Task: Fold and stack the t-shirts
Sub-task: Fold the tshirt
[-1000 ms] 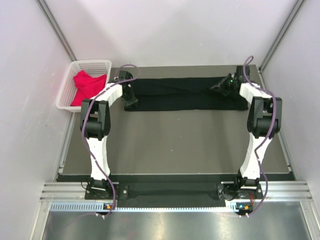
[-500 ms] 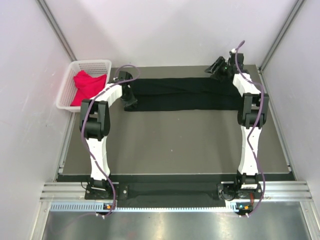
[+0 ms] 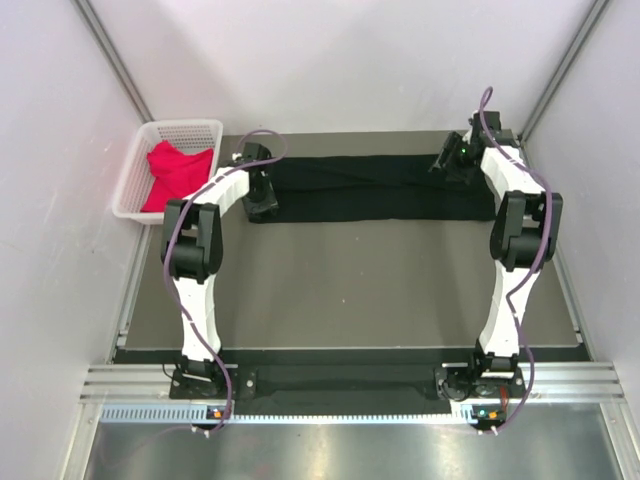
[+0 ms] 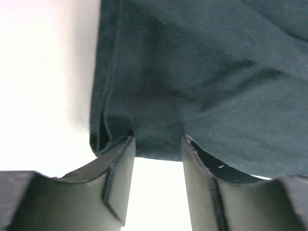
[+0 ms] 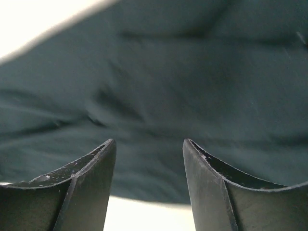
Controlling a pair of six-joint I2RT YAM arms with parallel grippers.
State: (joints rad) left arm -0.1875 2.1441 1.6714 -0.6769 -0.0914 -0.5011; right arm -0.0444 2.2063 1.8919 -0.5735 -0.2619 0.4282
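Arms reaching far; left gripper [image 4: 158, 143], right gripper [image 5: 149, 145], both parted, over black t-shirt [image 3: 370, 190]

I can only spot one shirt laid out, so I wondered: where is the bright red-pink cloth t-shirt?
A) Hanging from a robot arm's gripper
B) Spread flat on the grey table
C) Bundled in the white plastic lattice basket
C: the red-pink t-shirt lies crumpled inside the white lattice basket, and neither arm is touching it.
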